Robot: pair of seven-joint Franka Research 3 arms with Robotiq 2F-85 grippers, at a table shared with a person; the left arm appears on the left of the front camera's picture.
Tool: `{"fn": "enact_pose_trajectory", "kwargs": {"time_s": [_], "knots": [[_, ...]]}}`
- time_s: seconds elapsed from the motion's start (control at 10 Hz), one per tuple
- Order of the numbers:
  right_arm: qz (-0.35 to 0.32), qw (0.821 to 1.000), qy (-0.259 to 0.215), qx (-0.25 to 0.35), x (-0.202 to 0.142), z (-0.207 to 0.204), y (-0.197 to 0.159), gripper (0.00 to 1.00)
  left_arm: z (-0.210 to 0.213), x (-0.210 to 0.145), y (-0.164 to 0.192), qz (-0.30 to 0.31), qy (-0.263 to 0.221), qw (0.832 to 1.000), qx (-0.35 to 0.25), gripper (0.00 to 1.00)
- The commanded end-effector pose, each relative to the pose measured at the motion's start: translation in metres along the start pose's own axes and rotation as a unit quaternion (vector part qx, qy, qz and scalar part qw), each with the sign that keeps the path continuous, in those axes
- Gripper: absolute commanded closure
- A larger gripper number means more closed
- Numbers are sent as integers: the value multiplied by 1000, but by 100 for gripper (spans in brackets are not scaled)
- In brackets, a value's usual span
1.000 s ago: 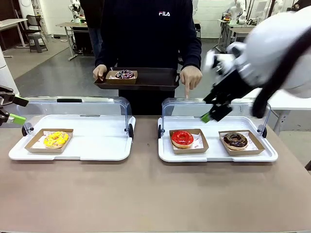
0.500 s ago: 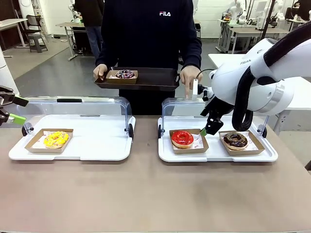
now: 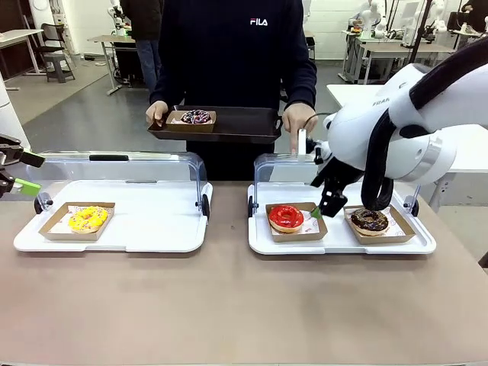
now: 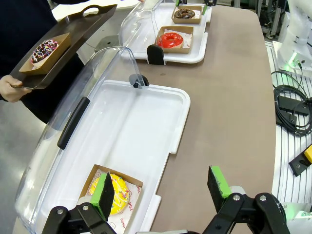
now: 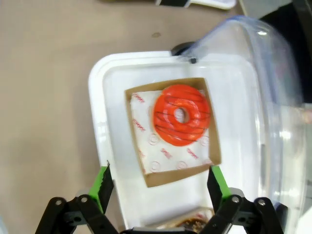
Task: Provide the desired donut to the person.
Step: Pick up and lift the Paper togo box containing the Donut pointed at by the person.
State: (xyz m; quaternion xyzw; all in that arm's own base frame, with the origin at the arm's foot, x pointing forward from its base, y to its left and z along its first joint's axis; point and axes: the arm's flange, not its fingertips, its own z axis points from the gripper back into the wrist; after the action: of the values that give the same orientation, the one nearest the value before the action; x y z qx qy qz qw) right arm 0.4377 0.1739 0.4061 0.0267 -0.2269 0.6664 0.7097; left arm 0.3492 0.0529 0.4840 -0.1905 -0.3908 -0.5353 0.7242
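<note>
At the tabletop's left edge the left claw (image 3: 15, 174) hangs released, holding nothing, just outside the left white tray (image 3: 114, 245), where a yellow donut (image 3: 88, 219) sits in the near-left corner. Across the table the person (image 3: 229, 53) holds a dark tray (image 3: 236, 122) with a sprinkled donut (image 3: 196, 117) at its left end. The person's free hand (image 3: 299, 120) points a finger down over the far edge of the right white tray (image 3: 335, 248).

The finger appears to pick out the red donut (image 3: 286, 216), which lies in that tray's left half. The right claw (image 3: 323, 207) hovers just beside it, released and empty, with a chocolate donut (image 3: 369, 220) in the tray's right half. The step in hand looks like the approach to the pick. Next the claw must drop and close on the cardboard box (image 5: 165, 178), not the icing.

The front view supplies the pointing finger. The right wrist view supplies the spread jaws, with the box's near corner between them.
</note>
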Motion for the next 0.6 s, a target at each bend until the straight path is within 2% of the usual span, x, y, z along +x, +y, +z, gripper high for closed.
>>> {"fn": "enact_pose_trajectory", "kwargs": {"time_s": [0.0, 0.2, 0.5], "knots": [[27, 999, 8, 16, -2, -29, 18, 0, 1, -2, 1, 1, -8, 1000, -1, 0], [39, 997, 53, 35, -5, -56, 18, 0, 1, -2, 1, 1, -8, 1000, -1, 0], [56, 995, 66, 48, -14, -64, 10, 0, 1, -2, 1, 1, -8, 1000, -1, 0]]}}
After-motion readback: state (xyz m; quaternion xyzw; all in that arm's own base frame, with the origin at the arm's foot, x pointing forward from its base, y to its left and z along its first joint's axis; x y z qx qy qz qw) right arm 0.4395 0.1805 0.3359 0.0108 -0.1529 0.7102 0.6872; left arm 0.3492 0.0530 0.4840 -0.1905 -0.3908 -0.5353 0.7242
